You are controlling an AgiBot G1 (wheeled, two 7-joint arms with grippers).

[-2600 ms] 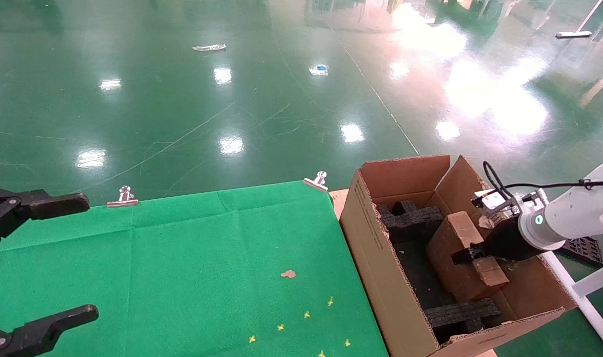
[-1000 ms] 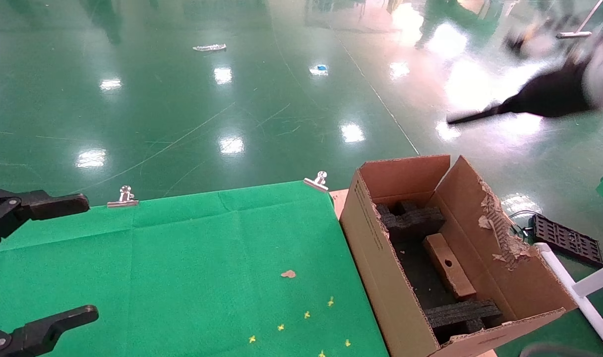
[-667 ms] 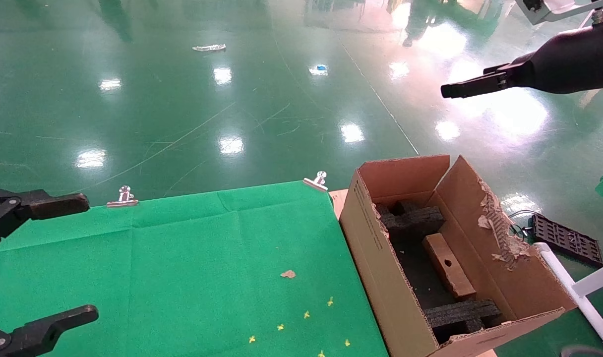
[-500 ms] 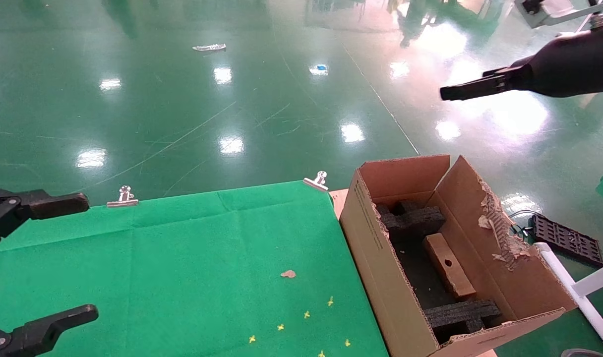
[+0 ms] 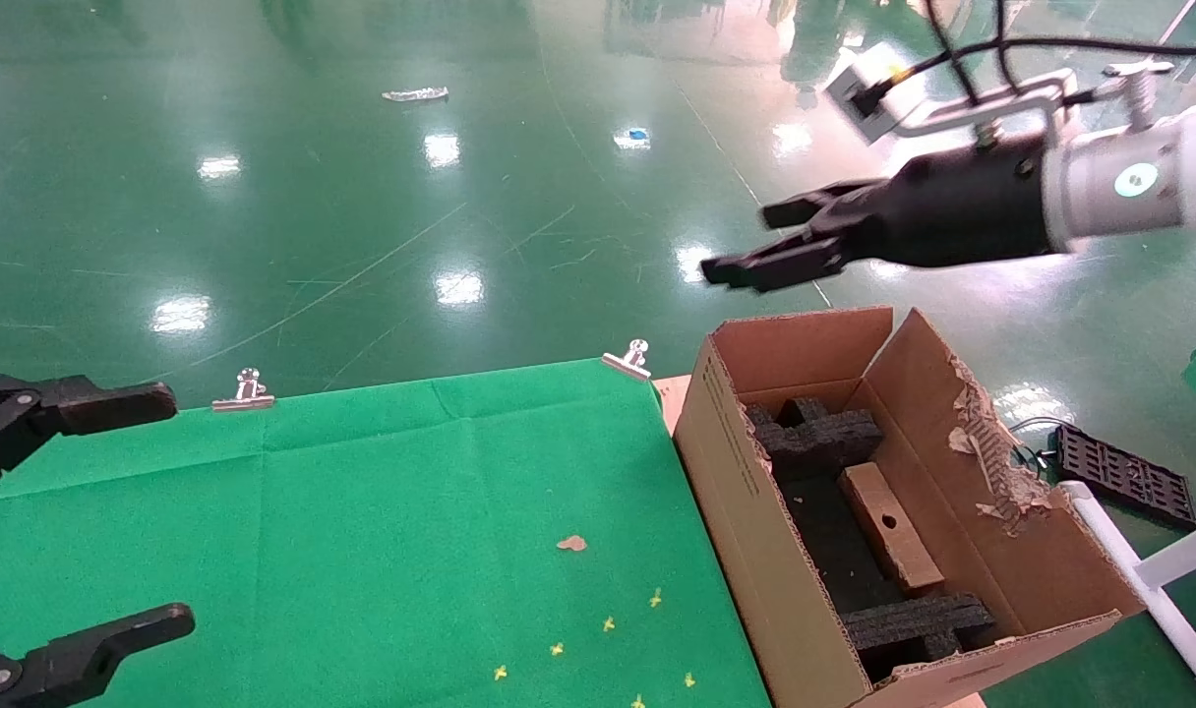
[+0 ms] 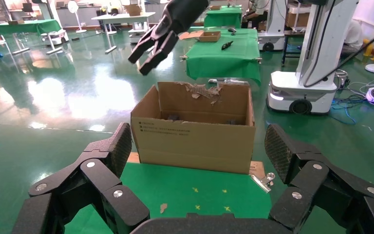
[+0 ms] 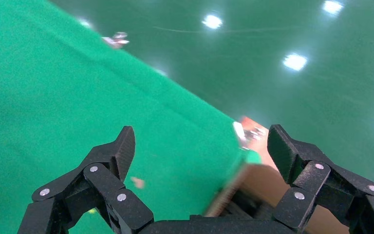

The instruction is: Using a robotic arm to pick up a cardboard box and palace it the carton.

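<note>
I've let go of the small slim brown cardboard box [image 5: 890, 526]; it now lies on the floor of the large brown corrugated carton [image 5: 755, 511], between the black foam blocks [image 5: 816, 433]. My white right arm's black gripper [image 5: 746, 258] has lifted clear, fingers spread and empty, so placement looks done. The left gripper [image 6: 195, 161] stays parked, open over the green cloth [image 5: 362, 531].
</note>
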